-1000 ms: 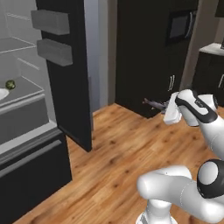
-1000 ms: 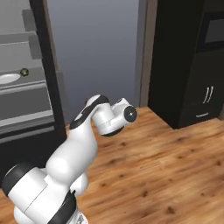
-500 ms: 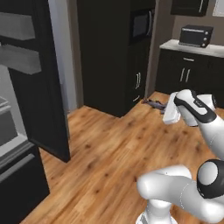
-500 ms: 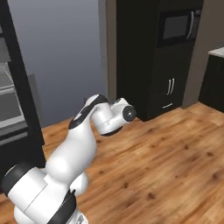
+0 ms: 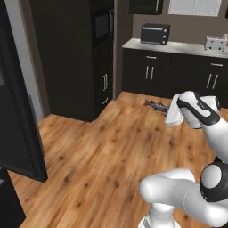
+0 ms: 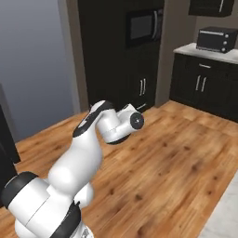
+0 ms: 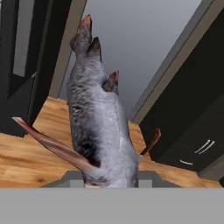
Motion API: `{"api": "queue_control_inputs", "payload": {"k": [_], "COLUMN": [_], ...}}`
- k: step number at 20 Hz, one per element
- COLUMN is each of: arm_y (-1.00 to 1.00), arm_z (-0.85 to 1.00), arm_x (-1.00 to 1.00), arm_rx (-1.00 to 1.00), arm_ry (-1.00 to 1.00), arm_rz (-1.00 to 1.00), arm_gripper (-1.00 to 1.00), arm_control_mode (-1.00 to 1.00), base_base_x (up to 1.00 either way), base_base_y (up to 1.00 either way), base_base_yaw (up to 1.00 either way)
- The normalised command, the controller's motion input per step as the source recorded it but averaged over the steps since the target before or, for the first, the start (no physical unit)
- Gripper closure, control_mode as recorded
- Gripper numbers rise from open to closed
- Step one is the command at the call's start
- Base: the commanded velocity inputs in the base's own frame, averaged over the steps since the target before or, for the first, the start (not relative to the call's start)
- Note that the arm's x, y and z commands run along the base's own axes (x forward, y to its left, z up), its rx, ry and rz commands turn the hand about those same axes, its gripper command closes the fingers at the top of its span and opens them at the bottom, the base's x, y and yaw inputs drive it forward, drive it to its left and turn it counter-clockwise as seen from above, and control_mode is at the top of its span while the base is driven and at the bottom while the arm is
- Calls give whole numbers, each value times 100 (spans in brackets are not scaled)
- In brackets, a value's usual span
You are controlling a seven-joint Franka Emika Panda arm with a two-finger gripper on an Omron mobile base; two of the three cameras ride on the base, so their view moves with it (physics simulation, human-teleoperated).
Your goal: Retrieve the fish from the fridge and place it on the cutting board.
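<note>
**One fish in the grip, carry phase under way**

One fish (image 7: 98, 118) is held in the gripper (image 5: 156, 106), which is clamped on its body near the lower end; in the hand view the grey body rises from between the fingers, with reddish fins to either side and the tail uppermost. In the left base view the fish projects as a dark sliver from the front of the hand, held in the air above the wooden floor (image 5: 111, 151), in front of the black base cabinets (image 5: 178, 75).

**Task status (judgement)**
- Retrieval: complete. The fish is out of the fridge and secured in the claw.
- Fridge: a tall black panel at the left edge of the left base view is probably the fridge door (image 5: 20, 111); the interior cannot be seen.
- Placement: not done. No cutting board can be identified in these pictures, so the base likely has to go on toward the counter (image 5: 178, 46) before the board can be located and the fish set down.

**Item count**
- Fish: one.
- Gripper: one.
- Toaster ovens on the counter: one (image 5: 155, 33).
- Toasters: one light-coloured unit (image 5: 216, 42) at the far right of the counter.
- Built-in microwaves in the tall black cabinet: one (image 6: 145, 25).
- Wall cabinets above the counter: at least one (image 6: 211, 6); the full number cannot be told.
</note>
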Motion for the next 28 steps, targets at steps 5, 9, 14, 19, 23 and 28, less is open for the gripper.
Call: {"api": "queue_control_inputs", "payload": {"k": [5,9,14,19,23,28], "arm_y": [0,0,0,0,0,0], "arm_z": [0,0,0,0,0,0], "arm_x": [0,0,0,0,0,0], "arm_rx": [0,0,0,0,0,0], "arm_ry": [0,0,0,0,0,0], "arm_rz": [0,0,0,0,0,0], "arm_gripper": [100,100,100,100,100,100], "arm_control_mode": [100,100,100,100,100,100], "base_base_x": [0,0,0,7,21,45], "base_base_y": [-11,-7,-2,-1,0,10], "base_base_yaw": [-38,-36,-36,-35,-31,-29]}}
